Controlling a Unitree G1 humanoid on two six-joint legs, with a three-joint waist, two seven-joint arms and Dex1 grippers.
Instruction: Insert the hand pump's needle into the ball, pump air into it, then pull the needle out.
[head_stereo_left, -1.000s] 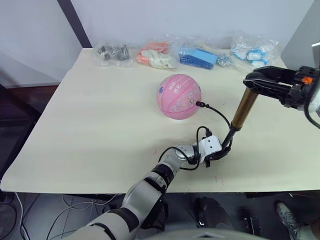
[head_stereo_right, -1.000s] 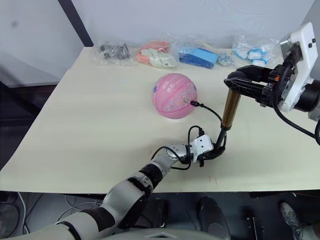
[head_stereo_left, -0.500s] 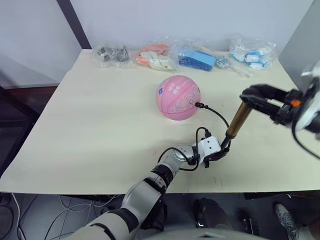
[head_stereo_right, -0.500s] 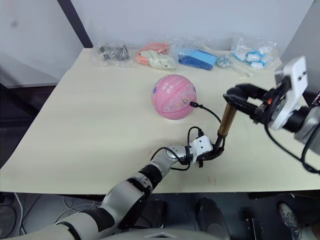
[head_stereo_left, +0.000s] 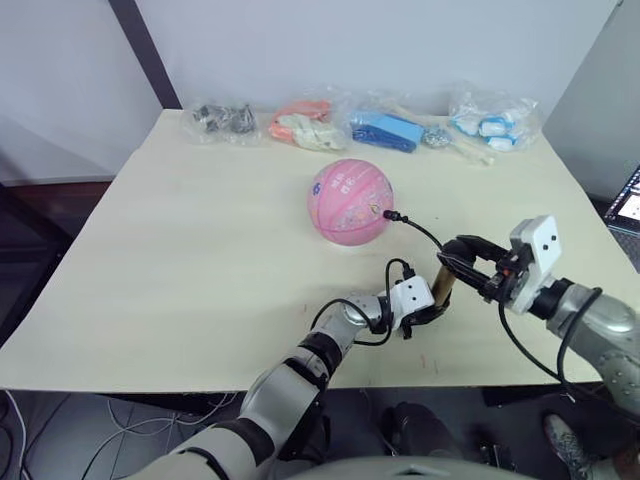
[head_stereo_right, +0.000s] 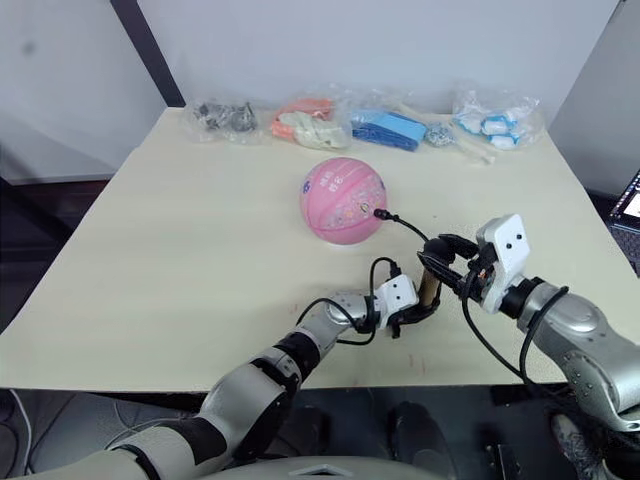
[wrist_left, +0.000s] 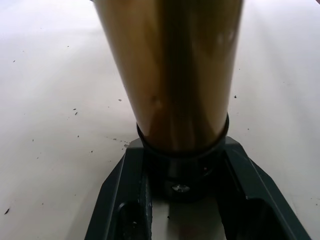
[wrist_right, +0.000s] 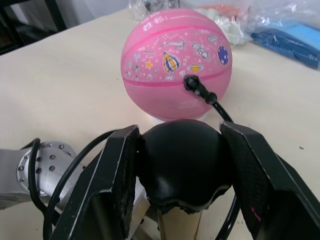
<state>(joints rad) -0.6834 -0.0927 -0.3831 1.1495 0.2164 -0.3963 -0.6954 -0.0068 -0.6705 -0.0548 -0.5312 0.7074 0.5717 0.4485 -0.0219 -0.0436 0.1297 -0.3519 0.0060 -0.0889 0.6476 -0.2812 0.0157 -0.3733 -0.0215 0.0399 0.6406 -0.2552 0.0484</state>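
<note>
The pink ball (head_stereo_left: 350, 200) rests on the table past its middle. The needle is hidden in the valve; its black fitting (wrist_right: 192, 83) sits against the ball, and the thin hose (head_stereo_left: 421, 233) runs back to the hand pump (head_stereo_left: 443, 282). The pump stands near the front edge. My left gripper (head_stereo_left: 432, 309) is shut on its black base cap (wrist_left: 182, 175), under the gold barrel (wrist_left: 170, 75). My right gripper (head_stereo_left: 463, 264) is shut on the black handle (wrist_right: 182, 160), which sits low, close above the left gripper. Only a short piece of barrel shows between them.
Several clear bags line the table's far edge: dark metal parts (head_stereo_left: 225, 118), orange and white items (head_stereo_left: 300, 125), blue items (head_stereo_left: 390, 130), blue-white items (head_stereo_left: 490, 120). Bare tabletop (head_stereo_left: 200, 250) lies to the left of the ball and pump.
My right gripper has driven the handle down from high at the right to just above the left gripper, shortening the pump. The left gripper, ball and hose stay put. The camera shifted slightly.
</note>
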